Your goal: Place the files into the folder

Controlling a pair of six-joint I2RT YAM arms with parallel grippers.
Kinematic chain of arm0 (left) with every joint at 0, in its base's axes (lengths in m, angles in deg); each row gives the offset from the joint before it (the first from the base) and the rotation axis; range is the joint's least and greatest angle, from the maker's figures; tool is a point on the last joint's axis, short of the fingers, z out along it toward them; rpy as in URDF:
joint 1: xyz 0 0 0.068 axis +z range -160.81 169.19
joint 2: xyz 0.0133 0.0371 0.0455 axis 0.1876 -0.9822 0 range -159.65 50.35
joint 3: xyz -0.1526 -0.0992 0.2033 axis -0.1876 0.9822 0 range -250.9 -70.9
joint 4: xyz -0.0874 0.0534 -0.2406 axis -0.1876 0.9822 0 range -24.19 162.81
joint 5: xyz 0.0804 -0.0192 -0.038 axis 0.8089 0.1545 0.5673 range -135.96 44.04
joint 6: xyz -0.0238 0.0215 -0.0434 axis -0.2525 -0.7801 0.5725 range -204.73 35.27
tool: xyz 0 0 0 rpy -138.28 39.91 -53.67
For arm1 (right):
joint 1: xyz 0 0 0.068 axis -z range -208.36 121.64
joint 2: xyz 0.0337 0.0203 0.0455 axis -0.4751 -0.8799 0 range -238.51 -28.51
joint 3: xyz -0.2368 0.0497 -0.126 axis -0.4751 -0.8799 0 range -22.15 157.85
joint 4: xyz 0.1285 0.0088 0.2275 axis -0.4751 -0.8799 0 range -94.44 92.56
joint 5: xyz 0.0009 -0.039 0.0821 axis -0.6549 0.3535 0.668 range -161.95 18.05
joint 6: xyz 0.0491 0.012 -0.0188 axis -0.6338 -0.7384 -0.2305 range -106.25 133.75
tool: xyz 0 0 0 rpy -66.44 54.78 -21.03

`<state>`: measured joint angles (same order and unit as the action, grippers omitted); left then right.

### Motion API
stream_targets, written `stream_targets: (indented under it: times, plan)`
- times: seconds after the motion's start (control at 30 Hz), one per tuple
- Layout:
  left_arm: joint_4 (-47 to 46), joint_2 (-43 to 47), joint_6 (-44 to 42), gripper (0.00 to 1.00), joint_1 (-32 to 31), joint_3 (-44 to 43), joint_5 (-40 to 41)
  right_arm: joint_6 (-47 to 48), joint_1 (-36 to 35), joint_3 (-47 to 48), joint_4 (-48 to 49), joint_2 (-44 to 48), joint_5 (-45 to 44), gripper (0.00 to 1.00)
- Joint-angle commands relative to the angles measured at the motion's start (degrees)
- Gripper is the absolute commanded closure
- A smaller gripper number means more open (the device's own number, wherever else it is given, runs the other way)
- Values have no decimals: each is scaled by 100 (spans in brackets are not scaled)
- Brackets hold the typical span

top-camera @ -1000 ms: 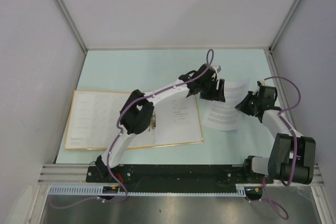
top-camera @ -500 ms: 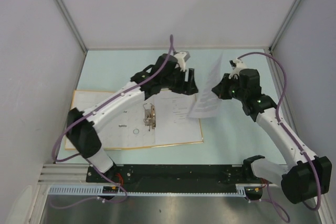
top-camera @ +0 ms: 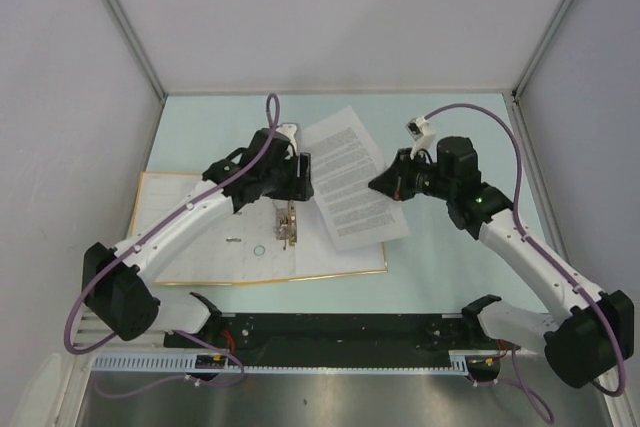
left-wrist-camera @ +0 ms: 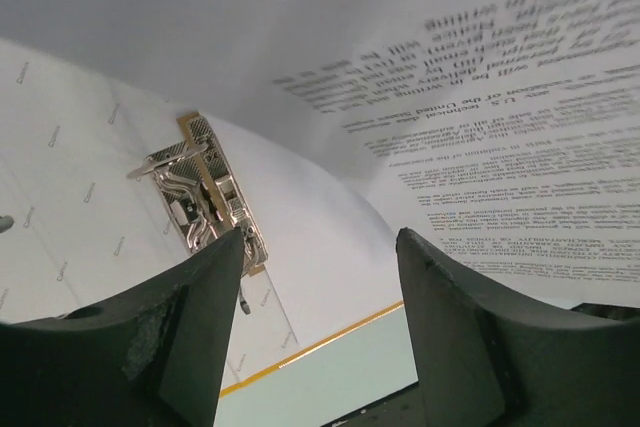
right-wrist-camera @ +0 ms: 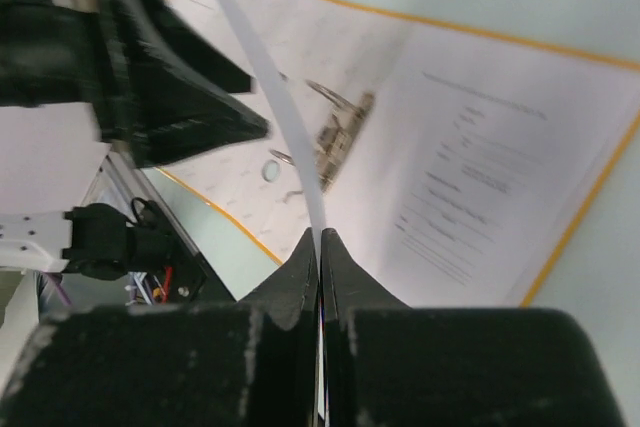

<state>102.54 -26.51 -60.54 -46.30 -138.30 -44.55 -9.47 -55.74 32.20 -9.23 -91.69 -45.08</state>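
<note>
Here the files [top-camera: 350, 179] are pinched at their right edge by the right gripper [top-camera: 384, 185], above the open folder [top-camera: 175, 242]; the left gripper [top-camera: 302, 175] is spread just beside their left edge.

The table [top-camera: 440, 267] is viewed from high above and behind the arm bases, looking down toward the far wall, so that the whole folder [top-camera: 330, 257] is taken in. The left wrist view is set low and very close. It is aimed between the fingers of the left gripper [left-wrist-camera: 318, 277] at the ring clip [left-wrist-camera: 200, 192] and the files [left-wrist-camera: 500, 127]. The right wrist view is directed along the right gripper [right-wrist-camera: 319, 247] toward the near left, and the files are seen edge-on. Clip, files and folder are shared by all three views.
</note>
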Motion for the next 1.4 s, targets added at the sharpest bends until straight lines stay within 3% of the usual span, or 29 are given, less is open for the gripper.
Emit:
stream_targets:
  times: [0.0, 0.2, 0.43, 0.77, 1.37]
  plan:
    - [-156, 224, 279, 35, 15, 226, 342, -595, 591, -898, 782, -19, 739, 100]
    - [-587, 435, 508, 41, 24, 692, 404, -1272, 734, -1628, 1381, -221, 706, 100]
    - [-272, -556, 350, 58, 24, 500, 570, -1835, 550, -2244, 2091, -379, 275, 100]
    - [-44, -1383, 938, 57, -371, 210, 1589, -1975, 242, -2394, 2787, -951, 116, 100]
    - [-17, -2360, 1308, 68, -521, 25, 2047, -1958, 171, -2394, 2955, -1135, 116, 100]
